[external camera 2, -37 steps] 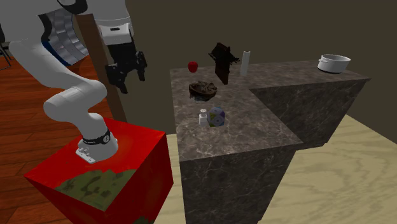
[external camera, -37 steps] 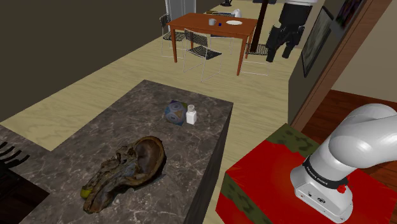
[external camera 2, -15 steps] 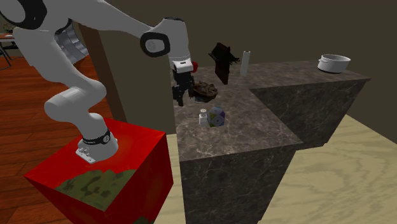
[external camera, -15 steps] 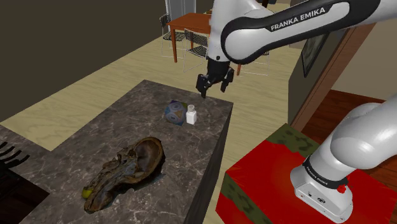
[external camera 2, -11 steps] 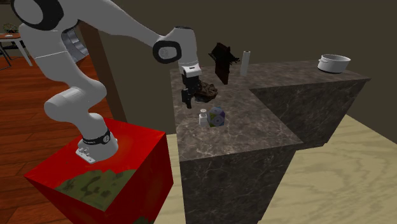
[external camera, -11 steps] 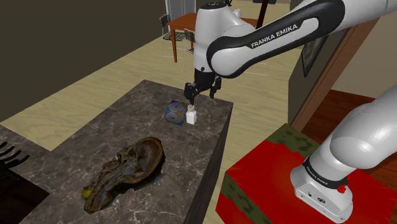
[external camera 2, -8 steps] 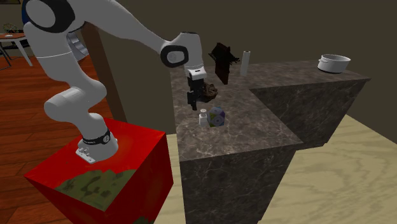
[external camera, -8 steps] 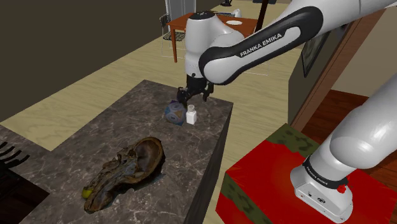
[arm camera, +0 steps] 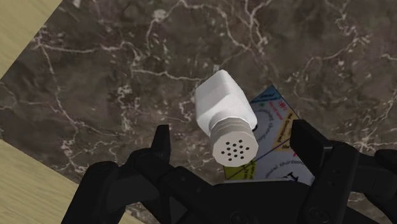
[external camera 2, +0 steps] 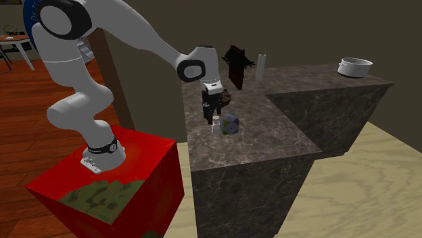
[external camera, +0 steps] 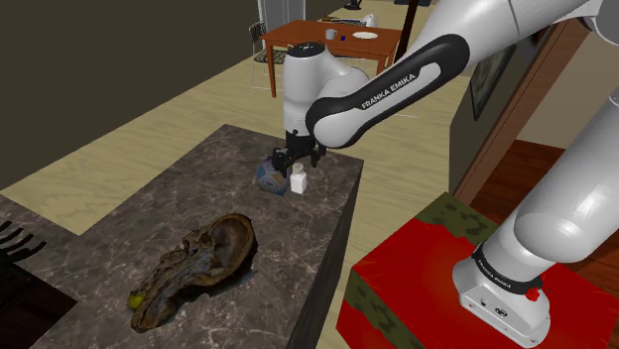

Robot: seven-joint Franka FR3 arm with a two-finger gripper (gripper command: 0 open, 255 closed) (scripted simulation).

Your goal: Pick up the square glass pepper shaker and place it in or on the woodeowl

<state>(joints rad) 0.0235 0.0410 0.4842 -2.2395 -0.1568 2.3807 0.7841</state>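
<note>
Pepper shaker [arm camera: 222, 105], white and square, stands upright on the dark marble counter [external camera: 179, 198], near its edge. Brown wooden bowl [external camera: 198, 266] lies well apart from it. Black gripper [external camera: 298, 160] hangs over the shaker, fingers [arm camera: 162, 143] spread either side of its cap, not touching. Multicoloured flat-sided box sits just beside the shaker.

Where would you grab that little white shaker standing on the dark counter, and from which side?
Probably from above, across the flat sides of the shaker, just below its perforated cap. It stands upright with the open gripper over it. Mind the patterned flat-sided box close beside it.
</note>
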